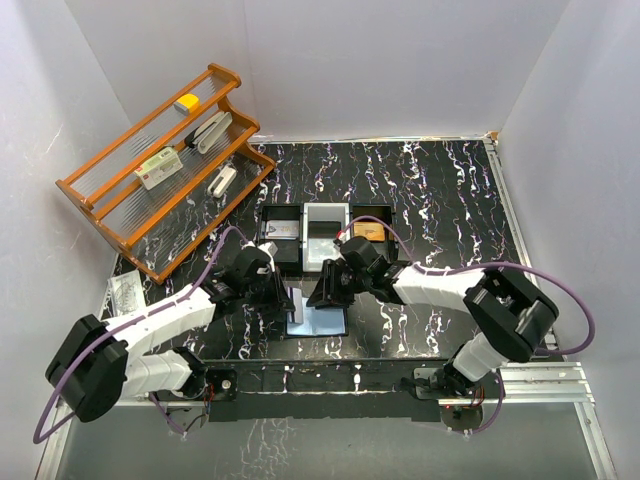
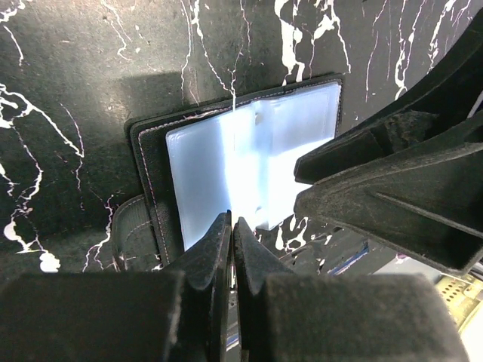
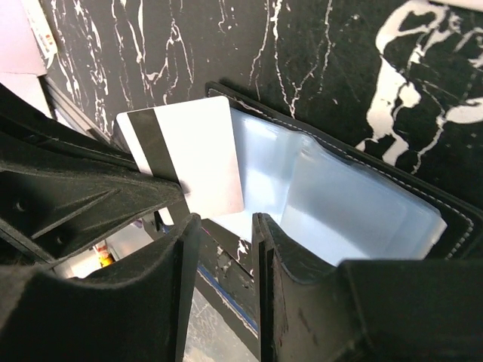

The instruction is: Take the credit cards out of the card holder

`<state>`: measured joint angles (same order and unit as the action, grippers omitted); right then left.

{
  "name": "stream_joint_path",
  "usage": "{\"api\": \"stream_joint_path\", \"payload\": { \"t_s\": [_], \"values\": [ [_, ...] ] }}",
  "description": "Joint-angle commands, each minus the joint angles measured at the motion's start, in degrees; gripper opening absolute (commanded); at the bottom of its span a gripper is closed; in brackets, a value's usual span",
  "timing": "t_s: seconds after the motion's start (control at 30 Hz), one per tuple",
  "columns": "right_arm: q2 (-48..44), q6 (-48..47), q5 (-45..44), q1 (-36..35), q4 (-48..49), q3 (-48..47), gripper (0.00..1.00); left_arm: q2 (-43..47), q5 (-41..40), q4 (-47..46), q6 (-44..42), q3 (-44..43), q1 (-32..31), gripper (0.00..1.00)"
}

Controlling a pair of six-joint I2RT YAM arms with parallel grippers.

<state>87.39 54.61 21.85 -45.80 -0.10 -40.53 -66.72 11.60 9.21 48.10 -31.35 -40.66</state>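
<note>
A card [image 3: 192, 147] poked from the card holder [image 3: 355, 200] at ten o'clock. The left hand [image 2: 232, 225] was clenched and the right hand [image 3: 224, 222] released; the card needed pulling free.

Card holder [image 2: 226, 158] lies open on the black table [image 2: 75, 75] w/ white squiggly lines. Its inside is shiny light blue & its edge is black w/ little stitches. L gripper [image 2: 232, 234] pokes up from the btm, its two fingers pinched tight together, tips right at the blue part's lower edge. R gripper [image 2: 309, 187] is a big black shape on the right side, covering that corner of the holder.
</note>
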Motion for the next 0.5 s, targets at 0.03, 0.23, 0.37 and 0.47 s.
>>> {"api": "stream_joint_path", "payload": {
  "t_s": [0.03,0.23,0.37,0.47],
  "values": [
    [2.4,0.7,3.0,-1.1,6.7,-1.8,0.33,2.5,-2.0,2.7,-2.0,-1.8,0.2,0.0],
    [4.8,-2.5,-2.6,-1.3,-1.0,-3.1,0.4,2.1,-1.0,1.1,-2.2,-0.9,0.2,0.0],
    [2.5,-4.2,-5.2,-1.3,-2.9,-3.5,0.4,1.1,-0.7,1.7,-2.6,-1.5,0.2,0.0],
    [0.4,-5.4,-8.2,-1.3,-6.1,-4.8,0.43,1.9,-0.8,2.1,-2.7,-1.4,0.2,0.0]
  ]
}}
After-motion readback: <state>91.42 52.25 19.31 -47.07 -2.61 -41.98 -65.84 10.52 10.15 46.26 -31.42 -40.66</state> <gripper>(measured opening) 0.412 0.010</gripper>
